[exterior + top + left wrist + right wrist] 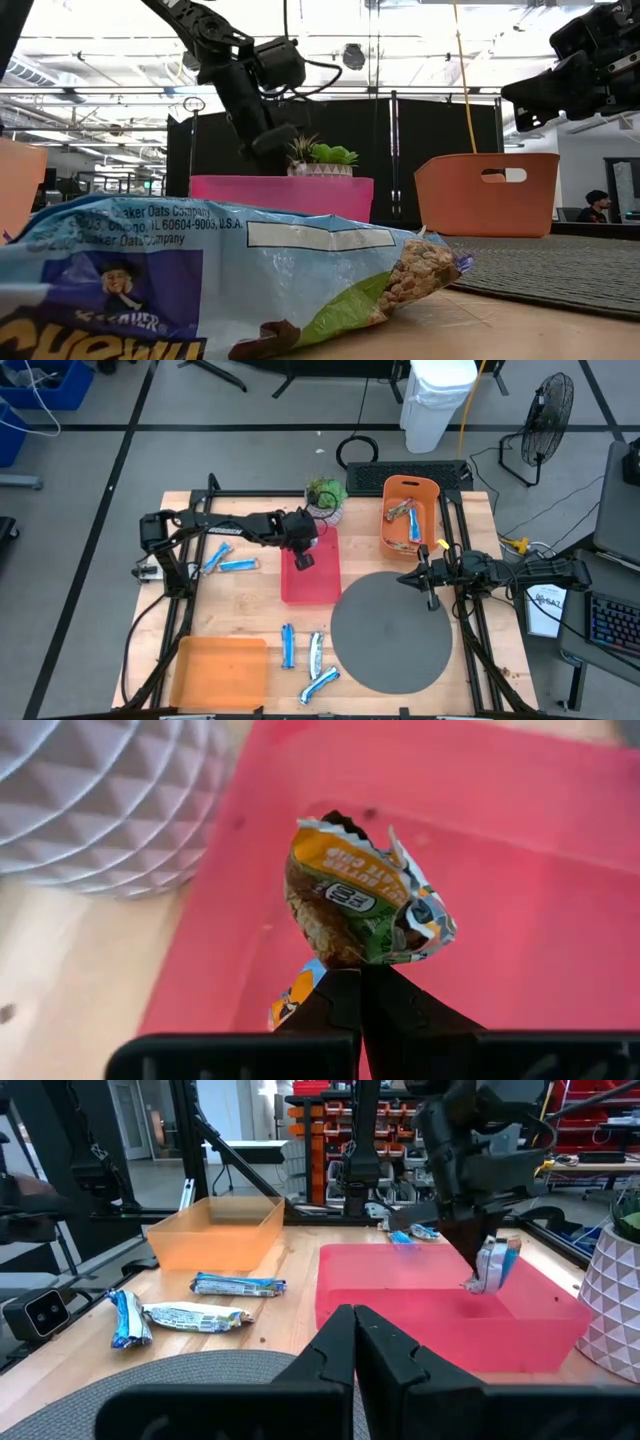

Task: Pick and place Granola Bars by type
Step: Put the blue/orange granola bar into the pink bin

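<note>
Left gripper (303,559) was hanging over the pink tray (322,585), fingers pinched tight on one granola bar (365,905), a crumpled one with an orange, green and brown wrapper. From the right wrist view that bar dangled just above the tray's floor, not touching it as far as I could tell. Little potted plant (324,496) sat right beside the tray's far end.

Right gripper (431,596) sat over the edge of the round grey mat (392,631), fingers closed on nothing.

Rest of the bars were scattered around: two blue ones (227,560) on the wood left of the pink tray, three more (309,657) near the front edge between the flat orange tray (219,671) and the mat, and a couple (406,517) already in the orange bin (432,493) at the back right. One blue bar (220,285) lay right up against the low camera.
</note>
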`<state>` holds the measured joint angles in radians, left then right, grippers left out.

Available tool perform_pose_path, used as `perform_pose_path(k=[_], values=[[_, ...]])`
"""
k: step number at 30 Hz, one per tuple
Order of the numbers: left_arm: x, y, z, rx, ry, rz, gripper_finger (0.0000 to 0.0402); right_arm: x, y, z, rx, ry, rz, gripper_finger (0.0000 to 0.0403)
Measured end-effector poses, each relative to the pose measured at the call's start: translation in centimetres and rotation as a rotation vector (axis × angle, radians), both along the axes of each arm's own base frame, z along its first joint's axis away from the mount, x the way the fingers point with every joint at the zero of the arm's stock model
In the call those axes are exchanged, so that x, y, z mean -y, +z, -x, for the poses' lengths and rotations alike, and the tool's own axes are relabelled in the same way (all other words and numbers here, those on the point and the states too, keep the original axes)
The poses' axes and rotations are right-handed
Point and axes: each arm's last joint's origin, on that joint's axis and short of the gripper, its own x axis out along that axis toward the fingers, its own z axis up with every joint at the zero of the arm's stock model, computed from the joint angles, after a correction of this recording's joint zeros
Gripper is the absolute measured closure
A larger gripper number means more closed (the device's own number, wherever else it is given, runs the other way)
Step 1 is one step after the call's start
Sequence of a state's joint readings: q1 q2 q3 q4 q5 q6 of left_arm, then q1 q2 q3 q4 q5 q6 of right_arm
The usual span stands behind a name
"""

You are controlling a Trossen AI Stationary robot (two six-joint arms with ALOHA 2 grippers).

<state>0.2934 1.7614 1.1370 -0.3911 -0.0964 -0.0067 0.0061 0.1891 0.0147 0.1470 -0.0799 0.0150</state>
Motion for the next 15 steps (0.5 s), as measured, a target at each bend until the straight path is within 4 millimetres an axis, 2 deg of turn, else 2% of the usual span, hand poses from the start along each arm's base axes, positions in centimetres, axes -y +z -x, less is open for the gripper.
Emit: perform_pose_path(k=[4, 15], values=[[-0.38, -0.09, 0.33, -0.039, 0.049, -0.051, 0.0399, 0.00, 0.00, 0.00, 0.000, 0.000, 0.000, 0.0403], [-0.57, -0.24, 0.65, -0.039, 0.101, 0.022, 0.0382, 0.00, -0.01, 0.00, -0.002, 0.000, 0.000, 0.0403]])
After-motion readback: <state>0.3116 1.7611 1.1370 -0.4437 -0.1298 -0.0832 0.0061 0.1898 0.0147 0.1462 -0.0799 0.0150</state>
